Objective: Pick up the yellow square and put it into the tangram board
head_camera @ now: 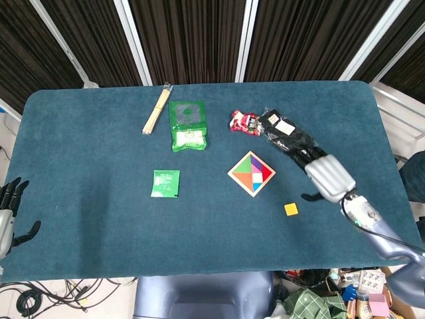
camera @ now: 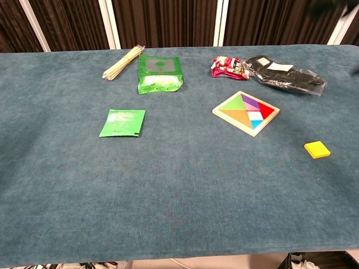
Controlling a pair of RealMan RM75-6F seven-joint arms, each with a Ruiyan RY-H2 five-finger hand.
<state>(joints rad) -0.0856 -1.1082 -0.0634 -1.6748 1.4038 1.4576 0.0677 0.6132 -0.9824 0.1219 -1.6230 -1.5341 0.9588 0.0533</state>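
Note:
The yellow square (head_camera: 291, 209) (camera: 317, 149) lies flat on the blue cloth, in front of and to the right of the tangram board (head_camera: 252, 173) (camera: 245, 112). The wooden board is turned like a diamond and holds coloured pieces. My right hand (head_camera: 323, 178) hovers just right of the board and a little behind the square, fingers apart and holding nothing. It touches neither of them. My left hand (head_camera: 8, 214) hangs at the table's front left edge, fingers spread and empty. The chest view shows no hand clearly.
At the back are a bundle of chopsticks (head_camera: 157, 109), a green pouch (head_camera: 187, 124), a red snack pack (head_camera: 245, 122) and a black packet (head_camera: 285, 136) just behind my right hand. A small green packet (head_camera: 165, 183) lies left of the board.

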